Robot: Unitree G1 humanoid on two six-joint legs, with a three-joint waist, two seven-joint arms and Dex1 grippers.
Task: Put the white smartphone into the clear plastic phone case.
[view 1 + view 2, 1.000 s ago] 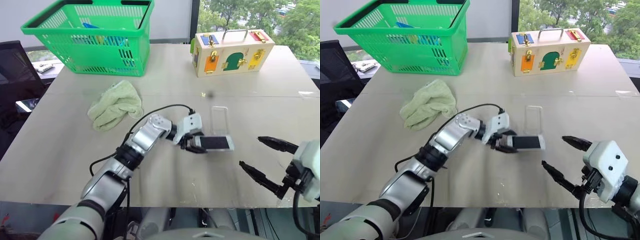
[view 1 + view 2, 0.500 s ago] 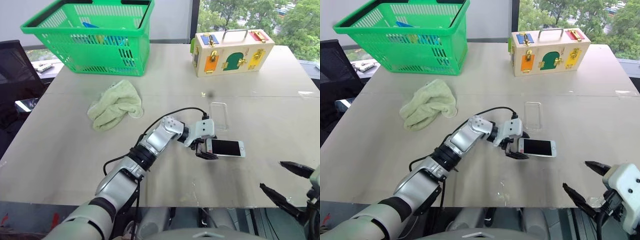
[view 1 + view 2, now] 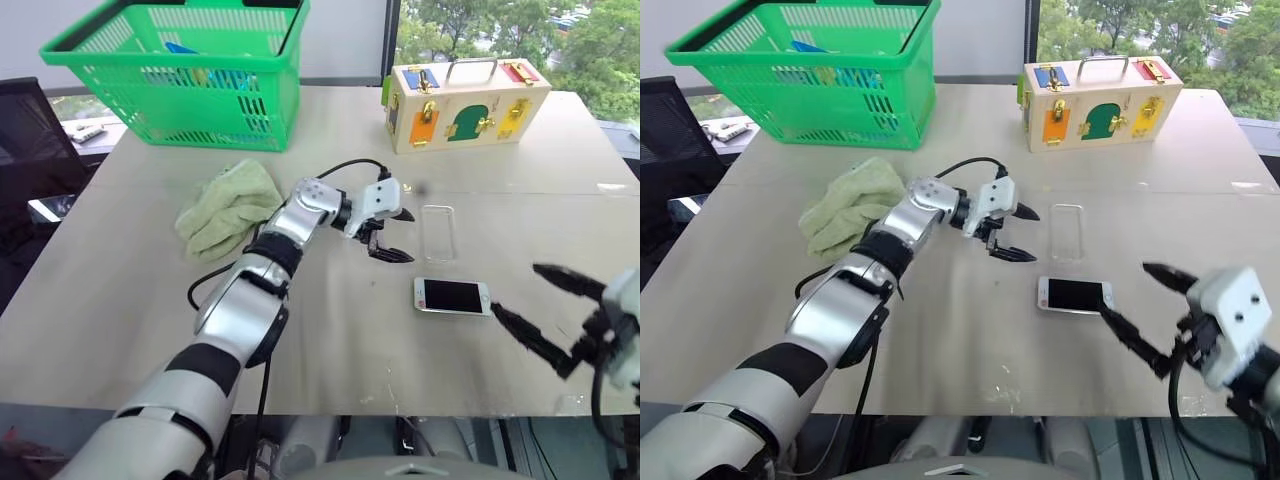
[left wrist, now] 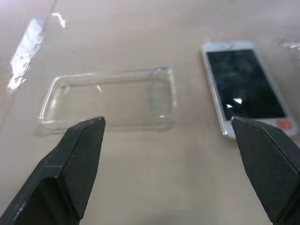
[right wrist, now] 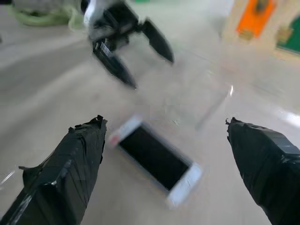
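Observation:
The white smartphone (image 3: 452,297) lies flat on the table, screen up, with nothing holding it. Just beyond it rests the clear plastic phone case (image 3: 439,232), empty and hollow side up. My left gripper (image 3: 405,236) hovers open beside the case's left edge, above the table and away from the phone. In the left wrist view the case (image 4: 110,96) and phone (image 4: 246,86) lie side by side ahead of the open fingers (image 4: 75,154). My right gripper (image 3: 516,289) stands open just right of the phone, its wide-spread fingertips pointing at it. The phone (image 5: 157,159) lies between them in the right wrist view.
A green basket (image 3: 180,75) with items stands at the back left. A crumpled green towel (image 3: 232,205) lies left of my left arm. A wooden lock box (image 3: 465,100) sits at the back right. A black chair (image 3: 25,150) stands off the table's left edge.
My left gripper set the phone down on the table, opened, then rose and drew back beside the case. My right gripper dipped toward the table's front edge and came back up near the phone.

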